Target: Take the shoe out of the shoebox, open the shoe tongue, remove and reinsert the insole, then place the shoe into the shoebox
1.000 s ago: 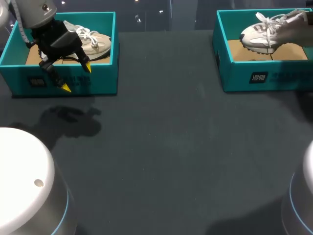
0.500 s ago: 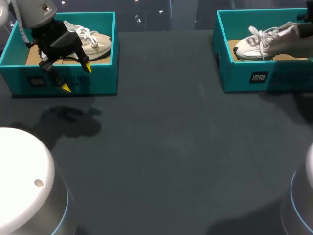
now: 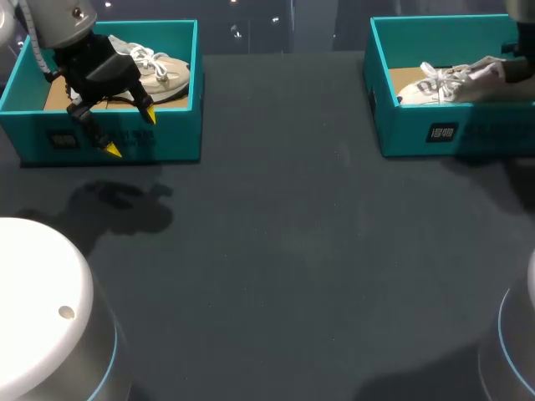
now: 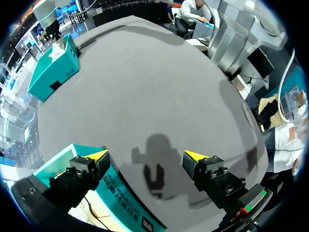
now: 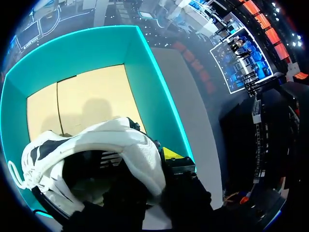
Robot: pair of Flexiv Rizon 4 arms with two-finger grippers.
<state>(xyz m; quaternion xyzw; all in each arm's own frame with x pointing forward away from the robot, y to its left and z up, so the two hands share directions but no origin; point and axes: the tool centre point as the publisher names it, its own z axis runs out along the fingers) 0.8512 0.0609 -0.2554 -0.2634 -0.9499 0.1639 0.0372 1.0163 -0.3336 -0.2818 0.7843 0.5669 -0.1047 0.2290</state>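
Shown in right wrist view: right pincer (image 5: 149,162) pinching collar of white laced shoe (image 5: 96,145) inside teal shoebox (image 5: 154,96). Left pincer (image 4: 147,155) spread.

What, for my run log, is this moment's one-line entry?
left gripper: open, above front wall of left box | right gripper: shut on shoe, inside right box

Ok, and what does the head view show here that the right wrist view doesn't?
Only the head view: the left shoebox with a beige sneaker in it, my left gripper open above that box's front wall, and the dark table between the two boxes. Only the right wrist view: the white sneaker from close up, with its dark inside showing through the opening. Both: the white sneaker low inside the right shoebox, over its cardboard floor.
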